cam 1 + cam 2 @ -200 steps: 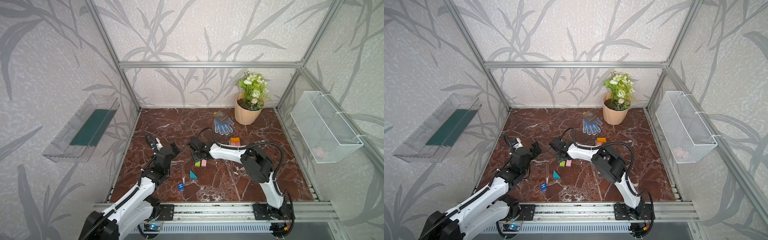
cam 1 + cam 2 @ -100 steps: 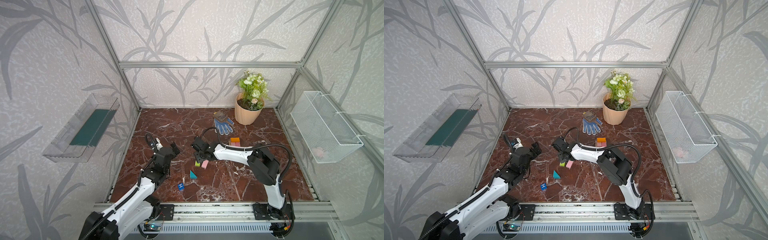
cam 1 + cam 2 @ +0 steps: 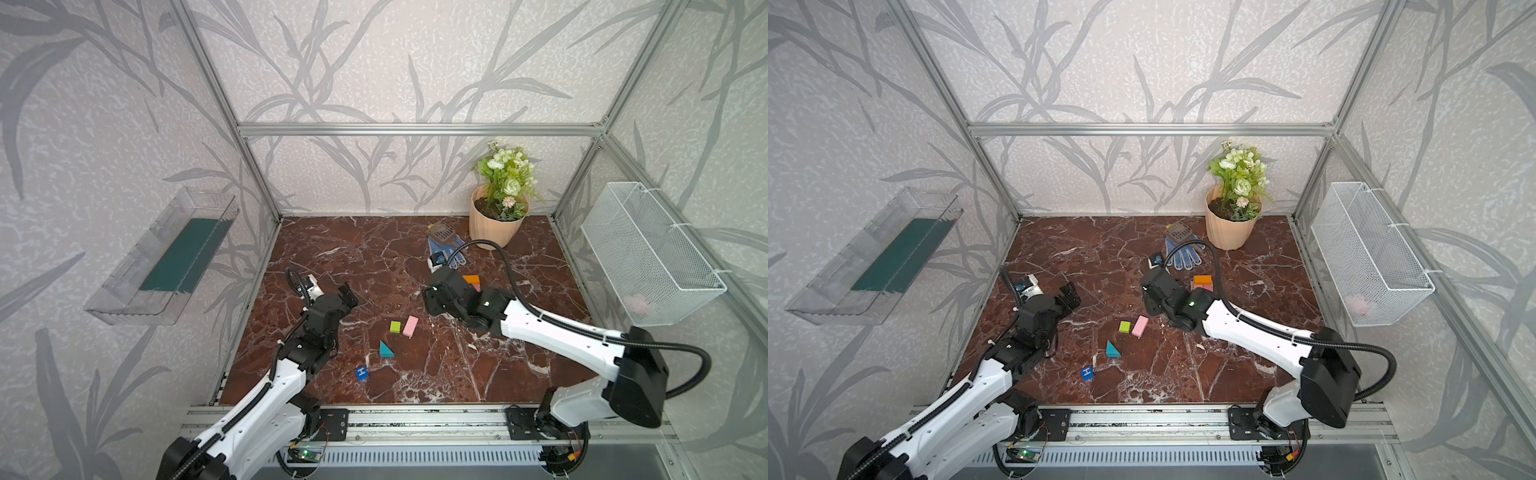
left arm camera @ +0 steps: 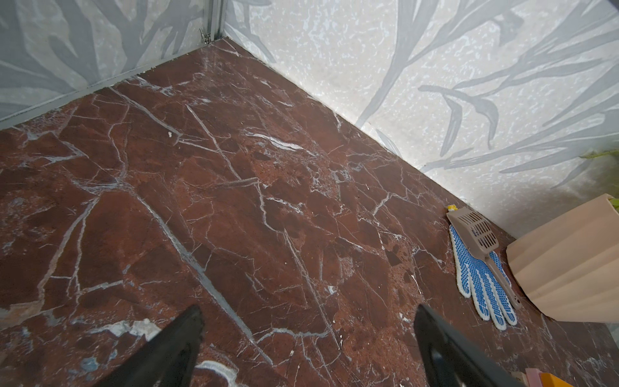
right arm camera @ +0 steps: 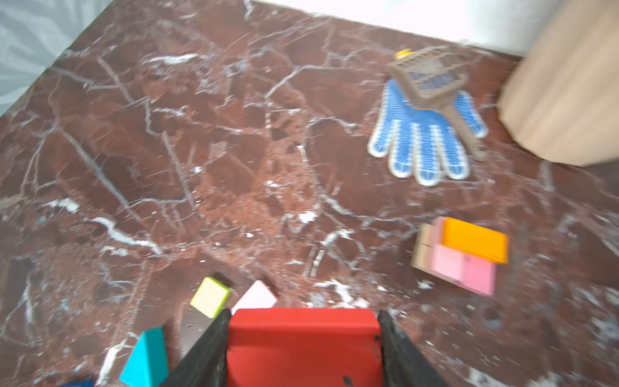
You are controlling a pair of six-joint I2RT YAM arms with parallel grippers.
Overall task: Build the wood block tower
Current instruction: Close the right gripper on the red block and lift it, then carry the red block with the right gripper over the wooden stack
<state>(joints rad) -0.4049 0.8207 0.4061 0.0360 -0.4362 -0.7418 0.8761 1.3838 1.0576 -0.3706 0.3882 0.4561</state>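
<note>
Blocks, loose, nearest the worktop's front edge: blue "H" cube (image 3: 362,372), then teal wedge (image 3: 385,349), then lime cube (image 3: 395,326) just beside a pink block (image 3: 410,326), all probably awaiting their turn. Right gripper (image 5: 303,318): clamped on the red block (image 5: 303,348), clear of the worktop, presumably bound for the tower (image 3: 471,280) (tan base, pink layer, orange on top) toward the right edge. Left gripper (image 4: 308,311): jaws wide apart, empty, parked by the left edge, out of the way. Back right corner: glove (image 5: 422,140), scoop (image 5: 428,80), flowerpot (image 3: 494,228). Change: a second ago the right gripper sat by the lime and pink pair; it now stands nearer the tower. Left arm unmoved.
</note>
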